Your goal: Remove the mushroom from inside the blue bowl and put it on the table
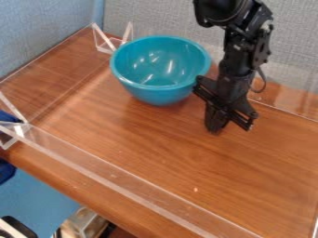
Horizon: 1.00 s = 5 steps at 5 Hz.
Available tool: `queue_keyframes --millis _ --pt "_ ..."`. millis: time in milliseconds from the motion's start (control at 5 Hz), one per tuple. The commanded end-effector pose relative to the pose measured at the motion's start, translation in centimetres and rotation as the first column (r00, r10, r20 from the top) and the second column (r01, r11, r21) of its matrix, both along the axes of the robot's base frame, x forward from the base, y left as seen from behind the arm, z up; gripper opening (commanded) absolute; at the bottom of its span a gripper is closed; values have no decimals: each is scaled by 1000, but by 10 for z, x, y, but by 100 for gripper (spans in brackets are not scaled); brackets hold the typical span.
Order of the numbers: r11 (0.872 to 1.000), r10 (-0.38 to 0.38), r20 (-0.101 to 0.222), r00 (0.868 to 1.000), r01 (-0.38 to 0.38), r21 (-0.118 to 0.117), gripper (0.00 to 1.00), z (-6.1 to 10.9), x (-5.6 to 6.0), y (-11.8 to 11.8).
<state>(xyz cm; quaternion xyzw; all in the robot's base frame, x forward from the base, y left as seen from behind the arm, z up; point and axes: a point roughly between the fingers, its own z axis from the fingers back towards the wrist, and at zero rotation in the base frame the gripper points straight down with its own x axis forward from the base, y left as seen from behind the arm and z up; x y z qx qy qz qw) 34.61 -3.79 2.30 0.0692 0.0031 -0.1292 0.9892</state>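
Item 1, blue bowl: a round, deep, glossy turquoise vessel, set upright toward the far left of the worktop. Its interior shows pale glints only; no mushroom can be made out inside it.

Item 2, worktop: reddish-brown wood grain, bordered by low clear acrylic walls. A clear triangular bracket is seen at the far corner behind the bowl.

Item 3, end effector: black, carried on a dark arm, pointed straight down and lowered to the worktop surface just to the right of the bowl, close beside it and touching its wall. The fingers are pressed together. Whether anything is pinched between them cannot be told; no object is visible at the tips.

Item 4, mushroom: not located. It is either hidden under or between the dark fingertips, or too small to be distinguished.

Step in hand, as judged: the placing stage, with the end effector brought down at the put-down spot beside the bowl and not yet released.

Next move, as judged: the fingers would need to be spread at worktop height so that anything held is left resting on the wood, and the arm then raised straight up, clear of the bowl's rim, so that nothing is dragged or knocked.
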Motion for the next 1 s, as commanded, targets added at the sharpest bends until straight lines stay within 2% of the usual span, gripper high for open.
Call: queue_keyframes --millis 0,800 --pt "1000 17 37 999 -17 -4 0 15 3 7" --pt "999 -34 17 999 34 -4 0 18 -8 -11"
